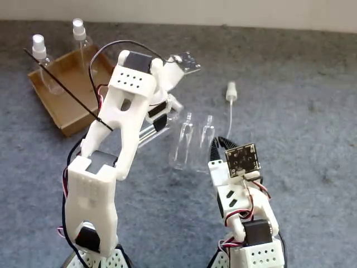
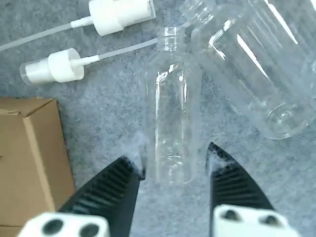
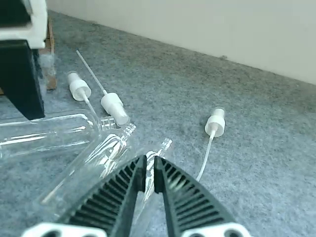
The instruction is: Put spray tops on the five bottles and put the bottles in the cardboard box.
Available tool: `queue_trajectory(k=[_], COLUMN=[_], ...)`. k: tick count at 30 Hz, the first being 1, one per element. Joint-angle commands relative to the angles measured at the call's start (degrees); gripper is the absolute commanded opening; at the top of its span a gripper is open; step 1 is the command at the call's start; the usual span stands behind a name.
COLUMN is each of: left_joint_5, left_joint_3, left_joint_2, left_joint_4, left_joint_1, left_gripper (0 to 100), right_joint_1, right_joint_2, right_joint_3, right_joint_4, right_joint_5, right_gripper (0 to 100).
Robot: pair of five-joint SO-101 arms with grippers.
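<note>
Open left gripper [image 2: 175, 158] astride an uncapped clear bottle [image 2: 173, 118] lying on grey carpet [image 2: 98, 118].
Black fingertips [image 2: 129, 173] spread to either side of the bottle's base, its neck pointing away toward two loose spray tops [image 2: 54, 71]; second bottle [image 2: 247, 64] lying just beside it; corner of the cardboard box [image 2: 24, 158] near one finger. Elsewhere, right gripper [image 3: 150, 167] pressed almost together, pinching nothing, over a further bottle [image 3: 106, 153], third spray top [image 3: 216, 123] close by. Two capped bottles [image 1: 39, 49] standing in the box.

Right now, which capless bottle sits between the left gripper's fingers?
The slimmer bottle: the left gripper straddles its base, jaws open. The wider bottle lies beside it, outside them.
</note>
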Motion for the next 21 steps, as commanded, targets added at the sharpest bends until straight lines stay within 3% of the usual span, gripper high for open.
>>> queue_trajectory(k=[1,7,21], left_joint_5=[-1.4,-1.3,-1.6], left_joint_3=[-0.2,-0.2,-0.6], left_joint_2=[0.9,5.7,17.0], left_joint_4=[0.7,0.7,-1.7], left_joint_1=[-0.5,-0.4,-0.4], left_gripper=[23,36,37], right_joint_1=[0.4,0.4,0.4], right_joint_2=[0.0,0.0,0.0], right_joint_3=[6.5,6.5,6.5], right_joint_4=[-1.5,-1.5,-1.5], right_joint_5=[-0.2,-0.2,-0.2], right_gripper=[2.3,2.3,2.3])
